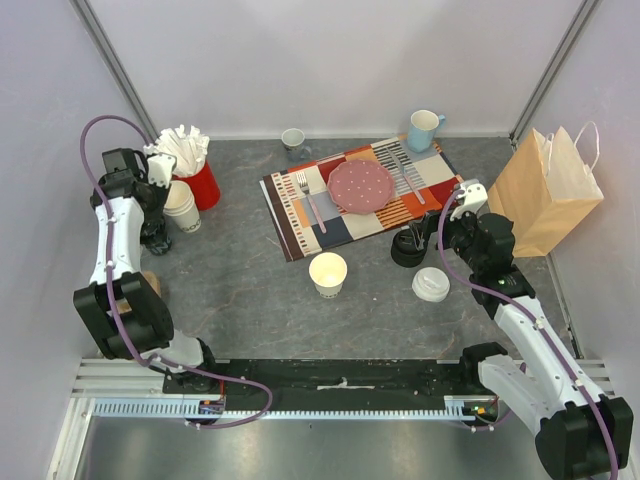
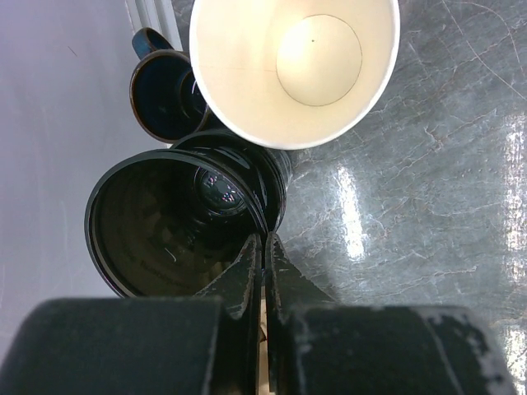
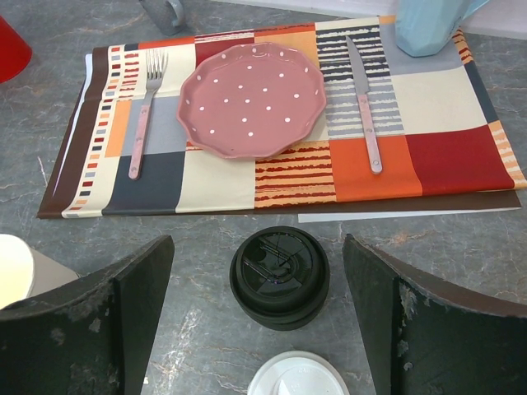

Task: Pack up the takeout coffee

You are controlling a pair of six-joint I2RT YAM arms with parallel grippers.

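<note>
The right gripper (image 3: 257,247) is held wide apart. A short stack of round black plastic sip lids (image 3: 280,276) is framed upright between its two fingers and is touched by neither. This black stack is stood on the grey stone-patterned table (image 1: 250,290), right of its centre, just off the near edge of a multicoloured patchwork cloth placemat (image 3: 445,152). A second short stack, of round white plastic sip lids (image 1: 431,284), is placed just beside it, closer to the table's near edge. A brown paper carrier bag with white handles (image 1: 548,185) is stood upright at the table's right edge, near both stacks.

A pink dotted plate (image 3: 251,100) is laid on the placemat between a pink-handled fork (image 3: 142,123) and a pink-handled knife (image 3: 364,107).

The left gripper (image 2: 263,247) is pressed together near the table's left edge, with its fingertips at the rim of a glossy black lidless cup (image 2: 165,230). Whether that cup's wall is pinched between them cannot be told. A stack of white lidless paper cups (image 2: 294,66) and a dark blue ceramic mug (image 2: 160,99) are set just beside the black lidless cup. A single cream lidless paper cup (image 1: 328,272) is stood near the table's centre.
</note>
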